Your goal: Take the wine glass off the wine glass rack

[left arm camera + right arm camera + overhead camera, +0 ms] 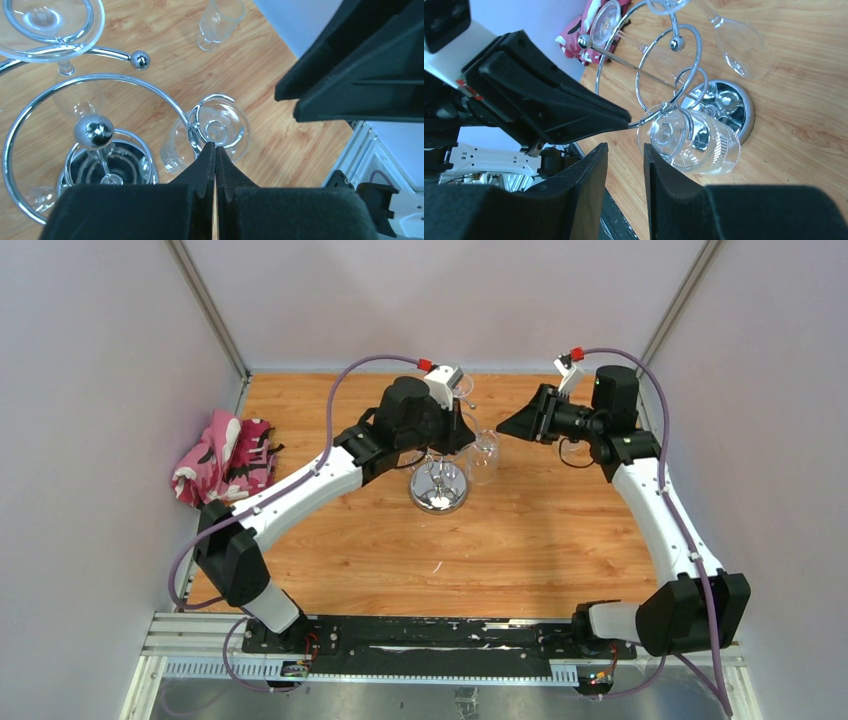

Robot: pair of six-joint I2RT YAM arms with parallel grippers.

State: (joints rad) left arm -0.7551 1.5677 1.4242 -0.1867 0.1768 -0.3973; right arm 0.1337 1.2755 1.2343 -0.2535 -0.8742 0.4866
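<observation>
Reaching step: left gripper (215, 150), jaws closed, touches the wine glass rack (729, 102); right gripper (624, 150) (narrowly parted, empty) must widen around the wine glass (689, 140) just beside its jaws.

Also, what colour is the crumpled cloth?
The cloth is pink with white and black patches; clearest in top view.

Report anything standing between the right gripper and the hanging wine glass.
Nothing visible lies between right gripper and wine glass. The left gripper, shut, sits at the wine glass rack hook beside the glass's foot, crowding that approach.
</observation>
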